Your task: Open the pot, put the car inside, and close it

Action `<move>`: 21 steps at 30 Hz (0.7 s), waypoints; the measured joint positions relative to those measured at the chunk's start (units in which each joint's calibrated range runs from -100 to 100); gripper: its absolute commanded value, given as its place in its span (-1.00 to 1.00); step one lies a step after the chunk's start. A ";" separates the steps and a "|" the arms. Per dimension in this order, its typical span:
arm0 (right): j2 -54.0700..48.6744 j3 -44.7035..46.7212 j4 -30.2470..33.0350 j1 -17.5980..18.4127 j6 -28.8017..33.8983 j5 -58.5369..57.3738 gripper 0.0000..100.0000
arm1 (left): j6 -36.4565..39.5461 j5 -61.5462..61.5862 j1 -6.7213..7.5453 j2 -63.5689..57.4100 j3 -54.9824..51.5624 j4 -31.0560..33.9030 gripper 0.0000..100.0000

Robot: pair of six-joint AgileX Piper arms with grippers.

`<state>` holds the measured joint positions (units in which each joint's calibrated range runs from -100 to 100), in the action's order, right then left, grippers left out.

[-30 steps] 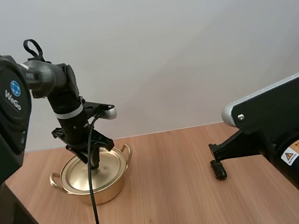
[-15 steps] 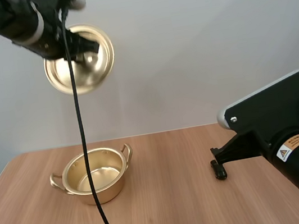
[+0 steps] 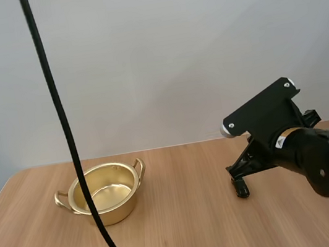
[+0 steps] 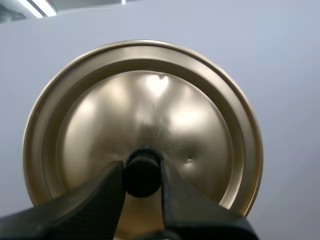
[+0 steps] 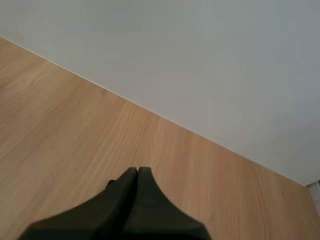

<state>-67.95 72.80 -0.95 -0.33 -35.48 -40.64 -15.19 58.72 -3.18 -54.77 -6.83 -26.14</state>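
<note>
High cam: rear, above, faces forward-down over counter (image 3: 192, 219). Left wrist cam: very near lid (image 4: 100, 110), faces wall (image 4: 290, 75). Right wrist cam: low, along its fingers (image 5: 125, 205); shares counter, wall with high.

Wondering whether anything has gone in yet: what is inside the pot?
The pot stands open, and its golden floor and far wall look bare. Its near wall hides the front strip of floor. The lid is in the left gripper.
</note>
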 measured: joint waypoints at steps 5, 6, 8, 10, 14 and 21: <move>9.53 -8.29 -3.52 0.00 1.74 -9.50 -1.00 | 0.11 6.27 0.00 -3.07 0.00 2.47 -1.00; 11.52 -9.69 -4.59 0.00 1.19 -10.98 -0.84 | 0.11 6.83 0.00 -3.07 0.00 2.68 -1.00; 15.11 -11.65 -6.32 0.00 -0.10 -11.98 -0.48 | 0.11 8.35 0.00 -3.07 0.00 2.69 -1.00; 19.07 -12.31 -7.32 0.00 -1.15 -11.75 -0.04 | 0.11 8.69 0.00 -3.07 0.00 2.69 -1.00; 26.63 -12.31 -7.01 0.00 -1.36 -10.71 0.56 | 0.11 8.30 0.00 -3.07 0.00 2.69 -1.00; 40.28 -12.31 -7.01 0.00 -1.36 -10.33 0.57 | 0.11 8.30 0.00 -3.07 0.00 2.82 -1.00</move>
<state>-27.67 60.49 -7.96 -0.33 -36.84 -50.96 -15.08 67.02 -3.18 -57.84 -6.83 -23.32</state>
